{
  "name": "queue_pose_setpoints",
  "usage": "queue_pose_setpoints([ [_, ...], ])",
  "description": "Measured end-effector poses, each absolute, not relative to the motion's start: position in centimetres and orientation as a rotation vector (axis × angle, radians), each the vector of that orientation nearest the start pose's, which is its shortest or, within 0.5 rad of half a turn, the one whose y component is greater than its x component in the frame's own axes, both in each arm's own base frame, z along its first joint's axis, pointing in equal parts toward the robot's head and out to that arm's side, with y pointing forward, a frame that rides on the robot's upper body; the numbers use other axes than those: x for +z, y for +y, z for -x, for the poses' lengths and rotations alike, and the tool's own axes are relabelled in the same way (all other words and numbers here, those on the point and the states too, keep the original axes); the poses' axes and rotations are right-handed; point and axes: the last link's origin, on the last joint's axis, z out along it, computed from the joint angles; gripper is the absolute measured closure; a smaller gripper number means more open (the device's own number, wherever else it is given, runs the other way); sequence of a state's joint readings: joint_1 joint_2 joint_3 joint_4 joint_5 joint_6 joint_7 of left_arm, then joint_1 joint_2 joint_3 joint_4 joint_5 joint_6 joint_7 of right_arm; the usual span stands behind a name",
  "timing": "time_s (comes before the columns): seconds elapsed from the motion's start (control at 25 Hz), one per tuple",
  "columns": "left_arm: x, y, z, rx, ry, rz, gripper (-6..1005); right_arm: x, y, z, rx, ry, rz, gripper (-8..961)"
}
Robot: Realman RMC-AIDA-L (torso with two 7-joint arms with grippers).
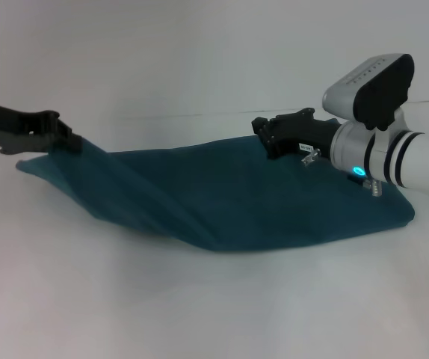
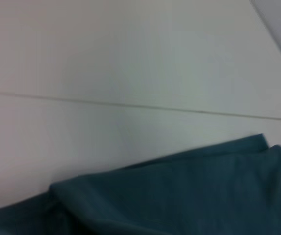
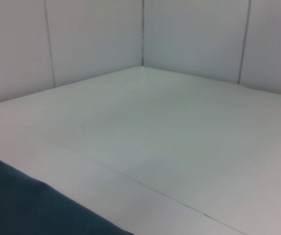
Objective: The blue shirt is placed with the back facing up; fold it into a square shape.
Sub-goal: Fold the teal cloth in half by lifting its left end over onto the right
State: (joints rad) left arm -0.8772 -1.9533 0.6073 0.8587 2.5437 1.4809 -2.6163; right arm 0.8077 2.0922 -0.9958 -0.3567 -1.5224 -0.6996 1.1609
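Note:
The blue shirt point(image 1: 259, 202) lies on the white table, plain side showing, with no lettering visible. My left gripper point(image 1: 69, 142) is at the shirt's left end, shut on a corner of the fabric and holding it raised, so the cloth slopes down from it. My right gripper point(image 1: 268, 140) is at the shirt's far edge right of the middle, shut on that edge. The far edge runs stretched between the two grippers. The shirt also shows in the left wrist view point(image 2: 189, 196) and in the right wrist view point(image 3: 23, 205).
The white table point(image 1: 199, 307) extends in front of and behind the shirt. White wall panels point(image 3: 91, 39) stand at the table's far side. My right arm's white forearm point(image 1: 416, 161) hangs over the shirt's right end.

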Motion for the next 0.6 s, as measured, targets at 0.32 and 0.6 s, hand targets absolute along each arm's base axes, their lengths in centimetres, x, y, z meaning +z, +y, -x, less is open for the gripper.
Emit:
queue_pose_setpoints([
  [0.32, 7.9, 42.5, 22.4, -0.145, -1.649, 2.19, 941, -5.0, 44.9, -21.3, 0.421, 0.559, 2.292, 954],
  [0.6, 7.5, 41.8, 23.5, -0.102, -1.681, 2.173, 942, -5.3, 45.3, -20.6, 0.397, 0.527, 2.303, 954],
])
